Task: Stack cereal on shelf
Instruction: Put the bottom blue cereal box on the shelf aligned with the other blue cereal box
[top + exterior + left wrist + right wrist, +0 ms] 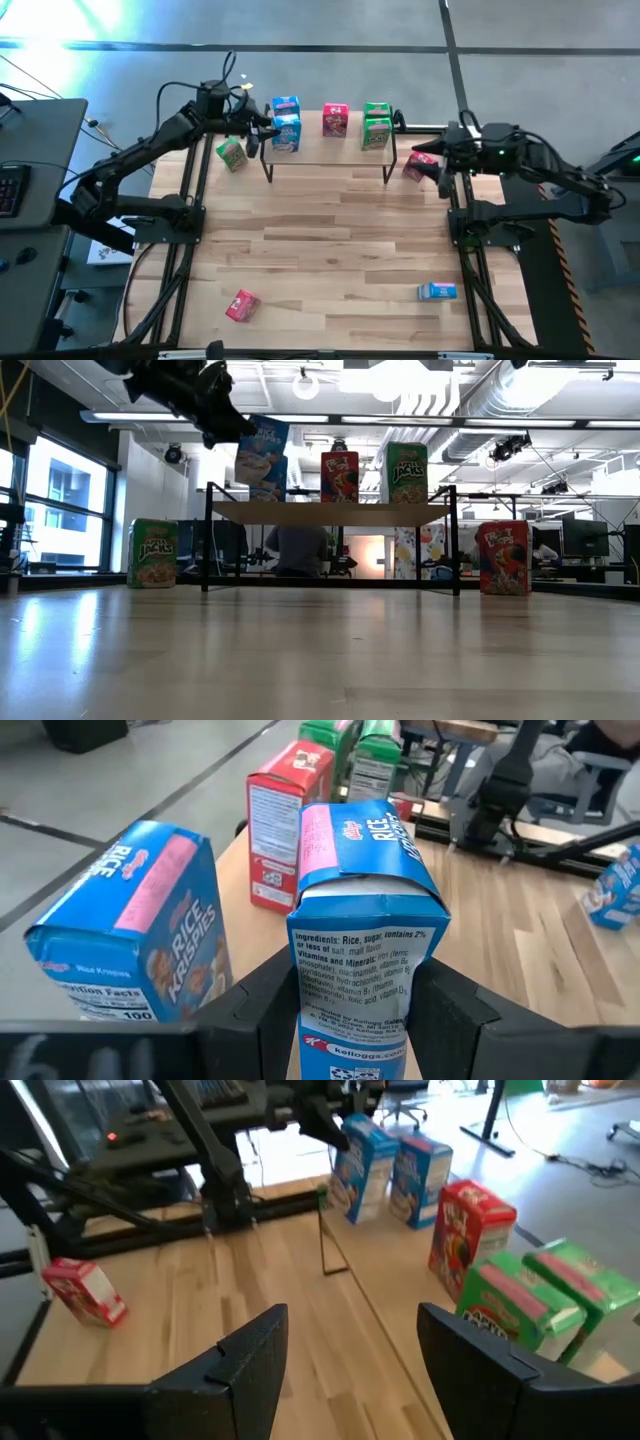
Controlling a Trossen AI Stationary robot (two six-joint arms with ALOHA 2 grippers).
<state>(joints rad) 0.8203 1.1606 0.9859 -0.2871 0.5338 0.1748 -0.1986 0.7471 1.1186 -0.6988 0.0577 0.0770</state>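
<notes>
1. The left claw point(355, 1020) is clenched on a blue cereal box point(362, 910) at the left end of the shelf point(330, 153).
2. The right claw point(350, 1370) waits released beside the shelf's right end, above the counter point(330, 240).

Lab: exposed ceiling ducts point(470, 405), monitors point(585, 538)

In the left wrist view, the dark fingers point(262, 1010) cover the lower sides of the blue cardboard cereal box point(362, 935), and the picture's edge cuts off its base. In the low view, the person point(297, 550) behind the light-wood shelf point(330, 512) is half hidden.
</notes>
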